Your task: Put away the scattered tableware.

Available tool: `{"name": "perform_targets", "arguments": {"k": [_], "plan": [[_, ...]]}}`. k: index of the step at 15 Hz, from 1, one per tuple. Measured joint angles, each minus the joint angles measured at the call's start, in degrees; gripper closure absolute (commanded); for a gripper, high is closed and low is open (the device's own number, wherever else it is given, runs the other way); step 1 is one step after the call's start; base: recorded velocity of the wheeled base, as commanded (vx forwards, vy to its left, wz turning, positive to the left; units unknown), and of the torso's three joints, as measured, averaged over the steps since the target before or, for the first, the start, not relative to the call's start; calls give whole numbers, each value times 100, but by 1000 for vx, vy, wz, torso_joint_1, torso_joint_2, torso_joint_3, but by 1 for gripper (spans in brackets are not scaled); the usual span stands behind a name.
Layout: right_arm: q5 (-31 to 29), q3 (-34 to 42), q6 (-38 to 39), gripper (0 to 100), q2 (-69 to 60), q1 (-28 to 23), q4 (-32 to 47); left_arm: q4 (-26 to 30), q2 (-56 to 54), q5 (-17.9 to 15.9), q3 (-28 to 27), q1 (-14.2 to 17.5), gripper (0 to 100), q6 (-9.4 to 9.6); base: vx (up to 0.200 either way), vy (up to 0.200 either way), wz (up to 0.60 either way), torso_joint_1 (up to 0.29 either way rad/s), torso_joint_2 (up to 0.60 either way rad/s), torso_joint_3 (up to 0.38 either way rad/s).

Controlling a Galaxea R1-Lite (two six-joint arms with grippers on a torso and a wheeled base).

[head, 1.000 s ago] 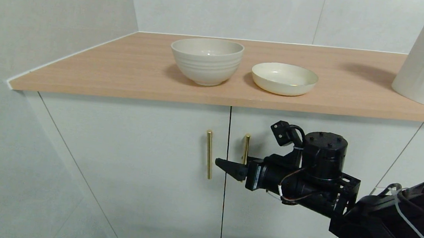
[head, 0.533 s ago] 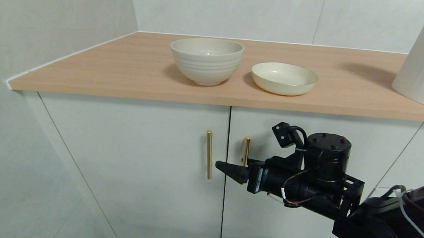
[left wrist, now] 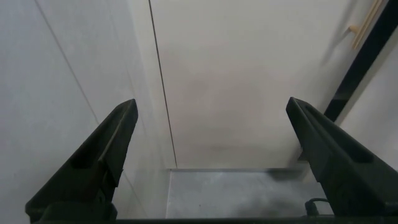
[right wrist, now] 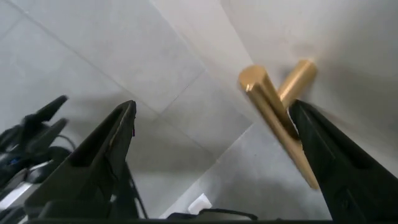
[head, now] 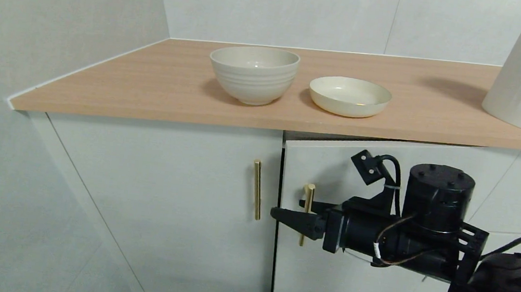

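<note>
Wooden counter carries a deep bowl and a shallow dish side by side, not touching. Below, the right cabinet door stands slightly ajar. Right gripper is spread wide, with the brass handle between its fingers. Left gripper is wide open, holding nothing, facing the cabinet front near the floor.

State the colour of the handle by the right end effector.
The handle is shiny gold, best seen in the right wrist view.

Right cabinet door hangs barely ajar, leaving a narrow gap.
</note>
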Motion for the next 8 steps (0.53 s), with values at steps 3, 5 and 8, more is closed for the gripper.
{"name": "perform_targets", "arguments": {"k": [3,5,8], "plan": [[511,463,10,0,-419,2,13,-2,0,-2,0,0,0,0,0,0,0,0,0,0],[664,652,21,0,-599,23,18,-2,0,0,0,0,0,2,0,0,0,0,0,0],[873,772,43,0,-702,83,11,-2,0,2,0,0,0,0,0,0,0,0,0,0]]}}
